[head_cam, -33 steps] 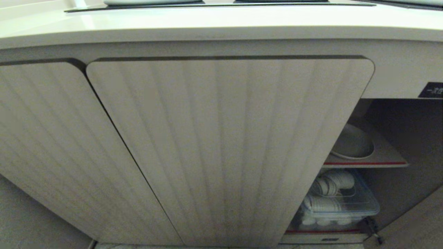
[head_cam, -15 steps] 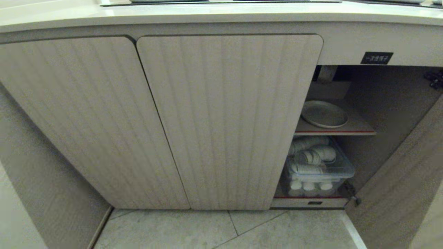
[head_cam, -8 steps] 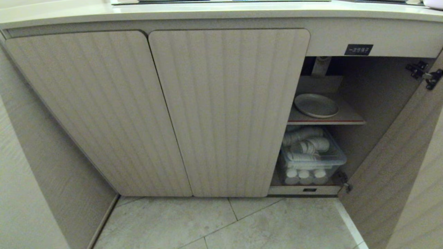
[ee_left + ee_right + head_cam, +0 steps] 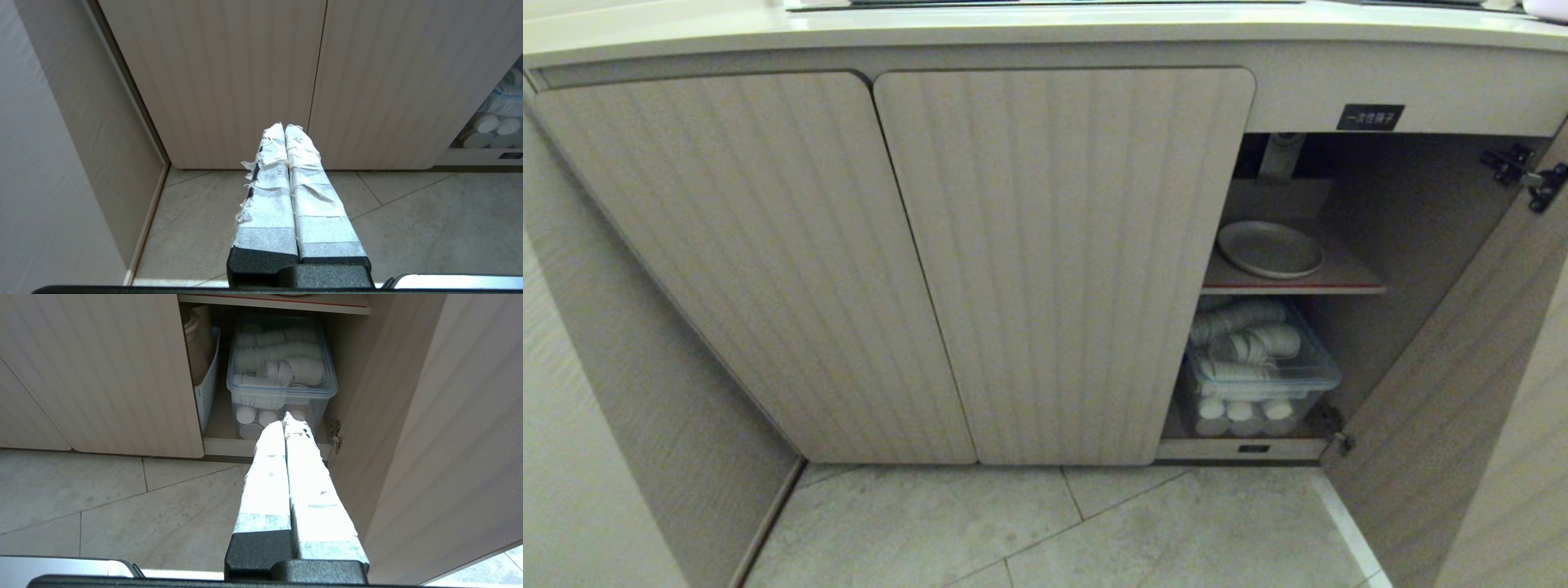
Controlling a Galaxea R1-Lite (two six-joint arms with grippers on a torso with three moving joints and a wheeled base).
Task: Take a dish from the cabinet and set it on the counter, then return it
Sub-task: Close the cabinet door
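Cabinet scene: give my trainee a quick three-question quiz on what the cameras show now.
1. True or false: the dish lies on the cabinet's upper shelf.
2. What sits directly under that shelf?
A. a clear lidded bin of white cups
B. a kettle
C. a stack of pans
3. Fill in: both the left end effector and the right end effector are ___ and hold nothing.

Key: 1 true; 2 A; 3 shut.
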